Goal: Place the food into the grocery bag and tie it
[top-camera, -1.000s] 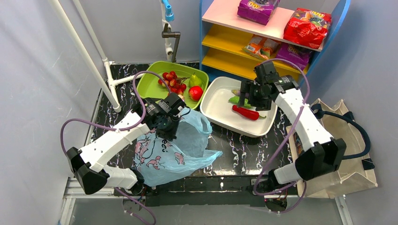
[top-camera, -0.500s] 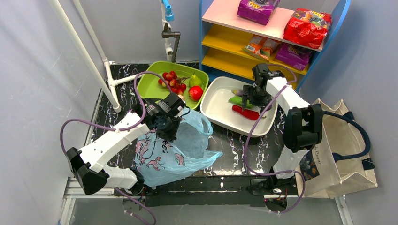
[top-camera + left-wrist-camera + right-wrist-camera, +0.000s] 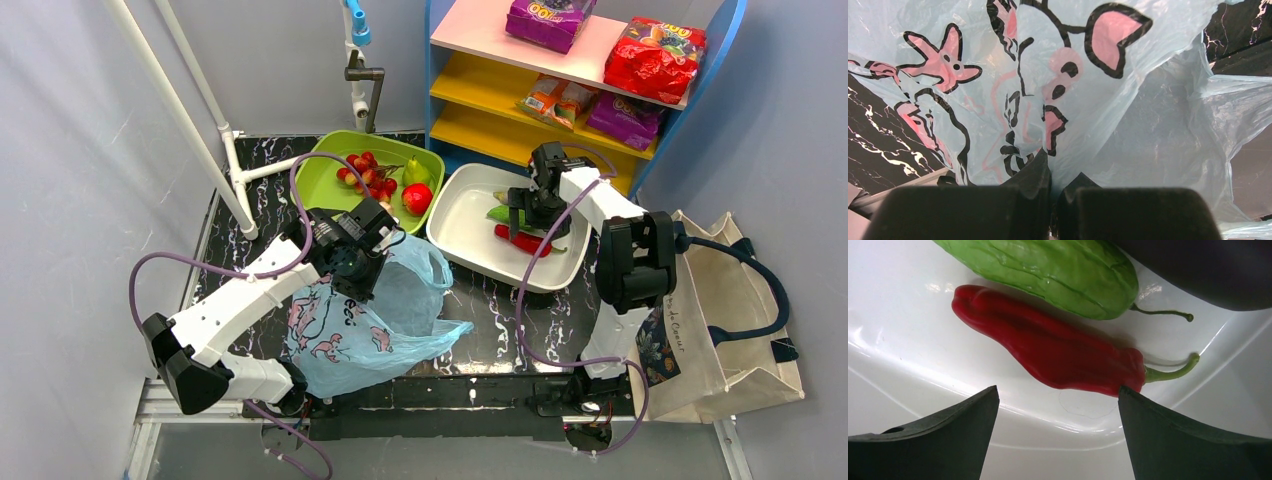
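The light-blue grocery bag [image 3: 370,325] with pink cartoon prints lies at the near left, and my left gripper [image 3: 355,278] is shut on its upper edge. In the left wrist view the film [image 3: 1148,125] is pinched between the closed tips of the left gripper [image 3: 1055,172]. The long red pepper [image 3: 525,241] lies in the white tray [image 3: 455,225]. My right gripper [image 3: 520,212] hangs open just over it. In the right wrist view the red pepper [image 3: 1058,352] lies just ahead of the wide-open right gripper [image 3: 1058,388]. A round red fruit [image 3: 417,198] and red berries [image 3: 368,172] sit in the green tray [image 3: 325,155].
A green cucumber [image 3: 1048,270] and a dark purple item [image 3: 1208,270] lie behind the pepper. A green pear [image 3: 417,172] shares the green tray. A shelf [image 3: 580,100] with snack packets stands behind; a beige canvas tote [image 3: 735,330] stands right; white pipes [image 3: 180,110] rise left.
My right arm has folded in and brought its open gripper down and left over the red pepper. The left arm and the bag have not moved.
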`<state>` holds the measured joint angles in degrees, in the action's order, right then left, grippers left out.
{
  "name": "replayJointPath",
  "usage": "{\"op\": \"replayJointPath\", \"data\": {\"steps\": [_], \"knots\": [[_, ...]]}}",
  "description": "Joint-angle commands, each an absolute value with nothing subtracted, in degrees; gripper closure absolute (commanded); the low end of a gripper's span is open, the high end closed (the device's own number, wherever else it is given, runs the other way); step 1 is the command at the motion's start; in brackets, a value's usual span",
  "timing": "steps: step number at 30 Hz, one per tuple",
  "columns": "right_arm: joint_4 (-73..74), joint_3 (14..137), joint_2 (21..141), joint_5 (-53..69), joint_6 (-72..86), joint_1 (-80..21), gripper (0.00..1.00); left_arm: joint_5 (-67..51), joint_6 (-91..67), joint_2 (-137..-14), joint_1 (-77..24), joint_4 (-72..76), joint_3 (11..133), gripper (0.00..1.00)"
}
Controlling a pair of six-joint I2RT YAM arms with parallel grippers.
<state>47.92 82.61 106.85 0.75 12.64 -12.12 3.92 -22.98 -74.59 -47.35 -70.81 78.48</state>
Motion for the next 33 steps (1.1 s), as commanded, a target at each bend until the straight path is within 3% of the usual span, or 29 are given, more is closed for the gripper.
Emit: {"op": "replayJointPath", "data": {"steps": [1, 14, 22, 33], "knots": [[44.7, 80.0, 106.1, 8.7, 12.3, -12.0, 0.04, 4.4, -21.7, -74.4, -47.1, -72.6, 80.0, 1.0], [49.4, 81.6, 99.4, 32.8, 12.2, -18.4, 0.04, 3.1, -22.3, -75.4, -47.2, -71.2, 80.5, 1.0], [50.9, 84.6, 96.7, 14.2, 10.9, -19.6, 0.03, 2.0, -22.8, -76.2, -47.1, -70.5, 81.1, 1.0], [53.8, 87.1, 103.4, -7.9, 11.0, -19.6, 0.03, 2.1, -24.7, -73.5, -47.2, -70.5, 78.3, 1.0]]}}
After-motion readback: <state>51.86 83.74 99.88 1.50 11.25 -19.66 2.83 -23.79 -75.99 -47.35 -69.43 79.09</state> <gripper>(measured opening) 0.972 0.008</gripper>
